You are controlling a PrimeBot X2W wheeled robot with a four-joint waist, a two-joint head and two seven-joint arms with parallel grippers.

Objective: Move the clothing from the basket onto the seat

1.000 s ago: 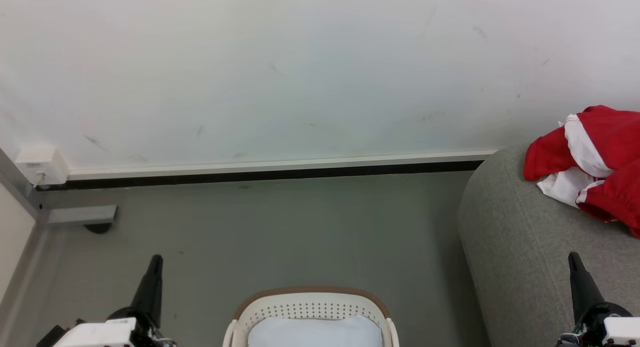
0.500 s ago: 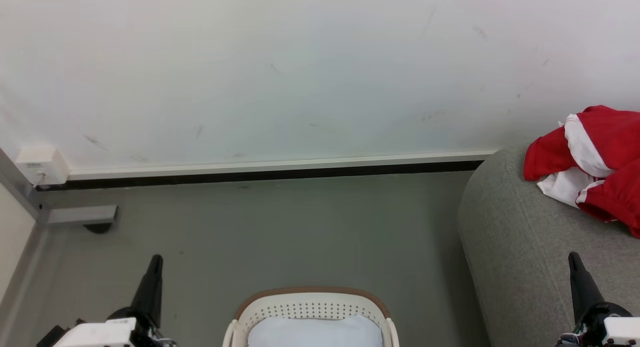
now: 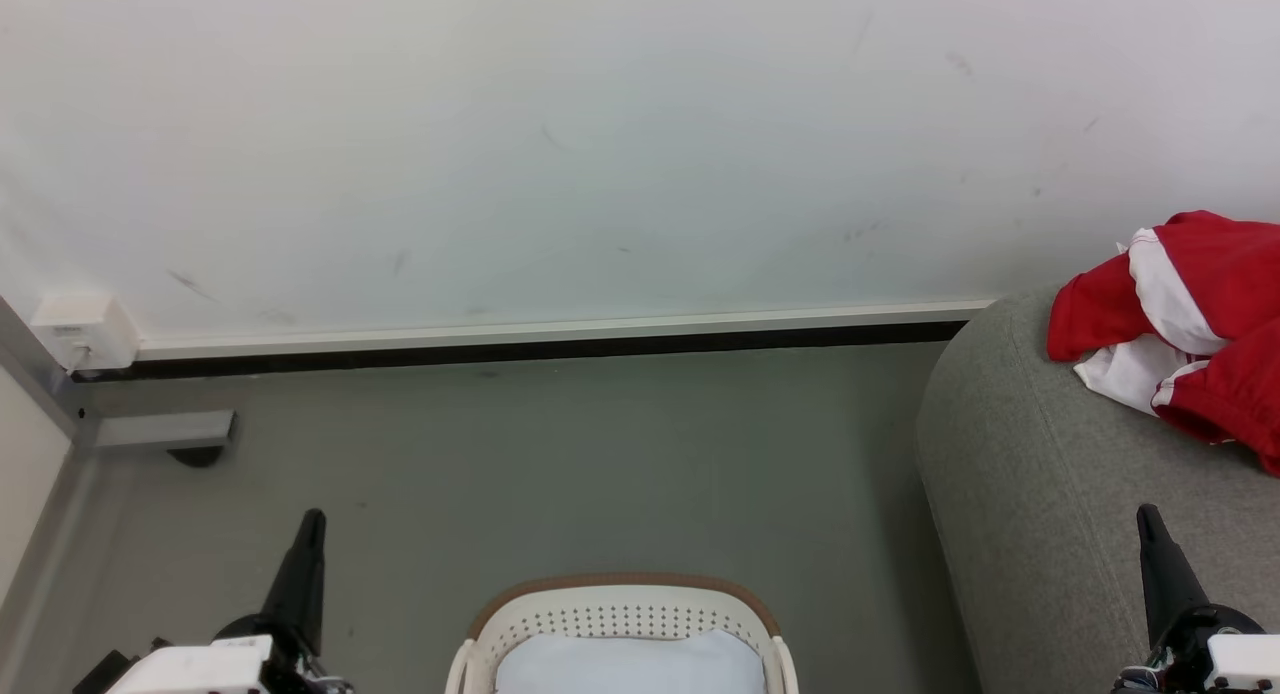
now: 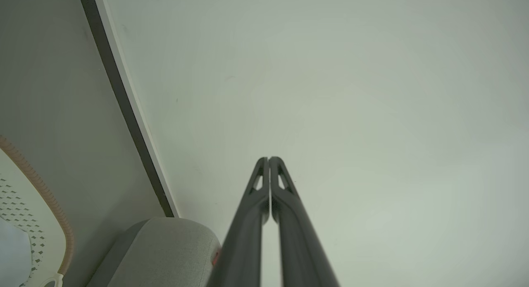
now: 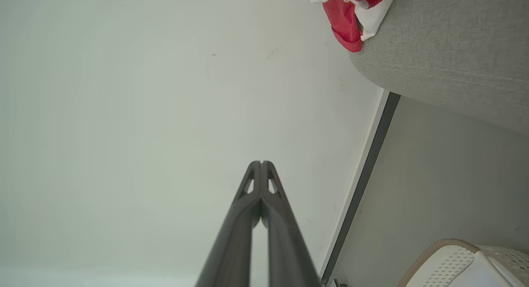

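Head view shows you the clothing (image 3: 1225,274) crumpled on the seat (image 3: 1030,514), outside the basket (image 3: 620,609); your left end effector (image 3: 313,520) and right end effector (image 3: 1147,515) are closed, empty.

Open grey floor (image 3: 600,454) runs from the basket (image 3: 620,586) rim to the wall (image 3: 600,154), a wide lane bounded left by the wall box (image 3: 85,329) and metal bracket (image 3: 165,429) in the corner and right by the bulging seat (image 3: 1020,474). On the seat, the clothing (image 3: 1210,274) heaps near the wall, with bare cushion nearer the robot.
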